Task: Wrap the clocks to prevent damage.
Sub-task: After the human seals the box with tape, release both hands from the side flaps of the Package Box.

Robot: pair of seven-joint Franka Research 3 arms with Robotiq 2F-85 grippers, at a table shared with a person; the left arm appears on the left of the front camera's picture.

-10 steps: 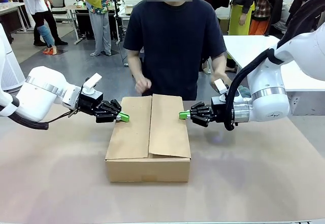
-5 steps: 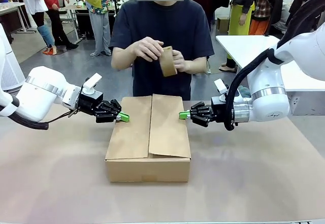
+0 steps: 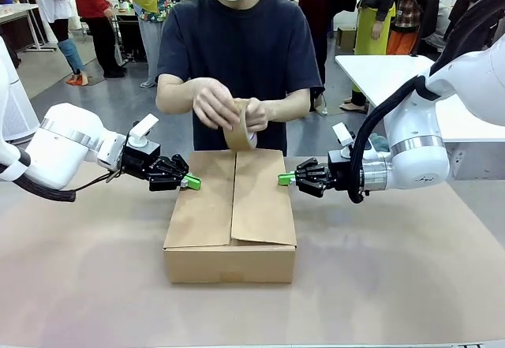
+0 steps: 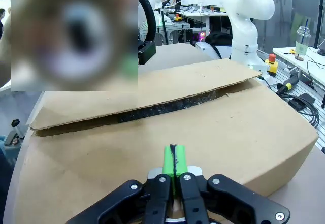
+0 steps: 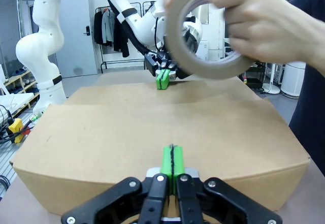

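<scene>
Nearest the camera, the cardboard box [image 3: 230, 222] sits at the centre of the brown table [image 3: 410, 285] with both top flaps folded down. The seam between them runs from six o'clock to twelve o'clock, and the left wrist view shows a dark gap where the far flap rides slightly above the near one. The clocks cannot be seen; presumably they are inside the closed box, but the frames do not confirm it.

At nine o'clock of the box the left gripper [image 3: 192, 181] has its green pads pressed together on nothing, tips resting on or just above the left flap near its outer edge. At three o'clock the right gripper [image 3: 282, 179] mirrors it, jaws likewise shut and empty, on the right flap.

Beyond the box at twelve o'clock, the person's hands [image 3: 215, 103] hold a roll of brown packing tape [image 3: 239, 125] just above the far end of the seam, seemingly pulling a strip free.

Risks as I judge them: if either gripper lifts or slides, a flap could spring up and the tape would bridge a gap or wrinkle. The hands will probably travel along the seam between the two grippers, so any arm motion inward could strike them
</scene>
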